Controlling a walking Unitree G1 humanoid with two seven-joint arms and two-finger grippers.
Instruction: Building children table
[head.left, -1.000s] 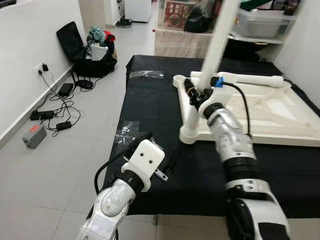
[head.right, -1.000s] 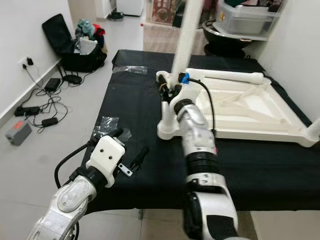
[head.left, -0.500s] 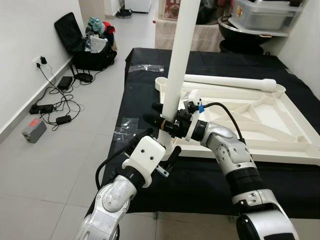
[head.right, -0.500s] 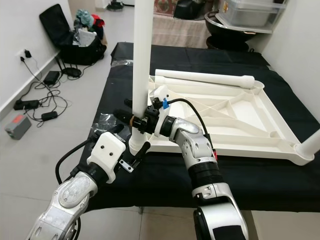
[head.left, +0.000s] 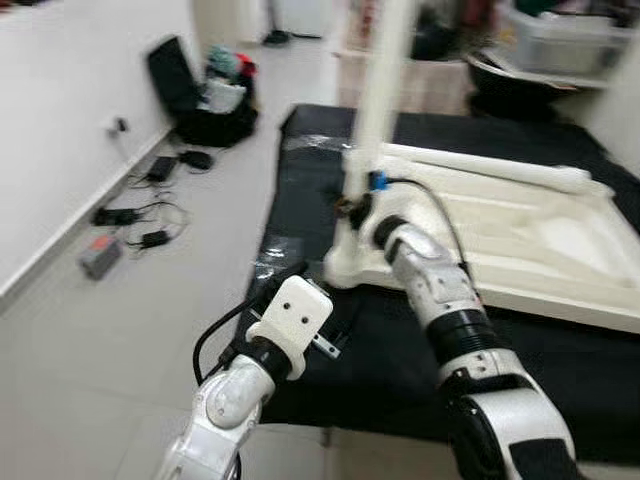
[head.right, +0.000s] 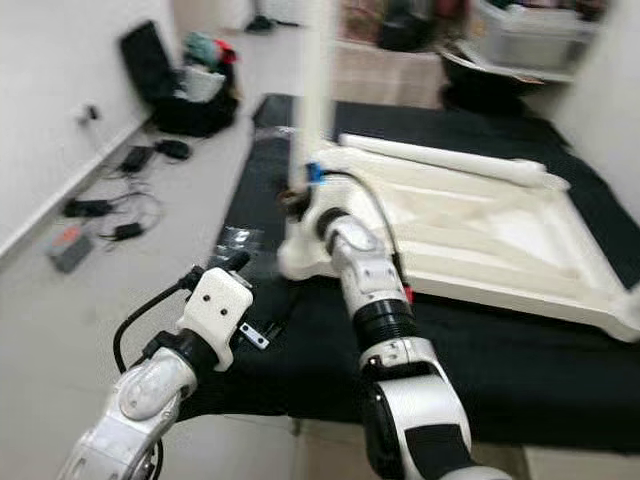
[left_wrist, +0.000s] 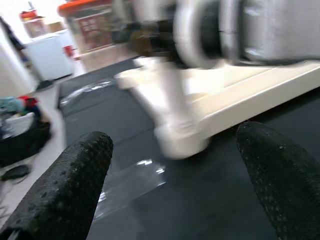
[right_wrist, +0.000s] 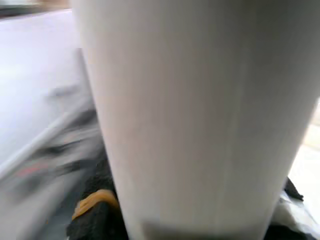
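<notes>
Nearest, the left claw (head.left: 330, 325) hovered with fingers spread and empty over the black-covered surface (head.left: 390, 345). Beyond it the right claw (head.left: 352, 207) gripped an upright white table leg (head.left: 377, 110), standing at the near corner of the upturned white children's table top (head.left: 520, 245). Farther back another loose leg (head.left: 490, 168) lay on the frame, so assembly looked barely begun, with most legs apparently left to fit.

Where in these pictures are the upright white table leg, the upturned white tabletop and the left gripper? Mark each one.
upright white table leg (head.left: 382, 95), left eye view, mid shaft.
upturned white tabletop (head.right: 500, 225), right eye view, ribbed underside.
left gripper (left_wrist: 172, 177), left wrist view, midway between fingertips.
</notes>
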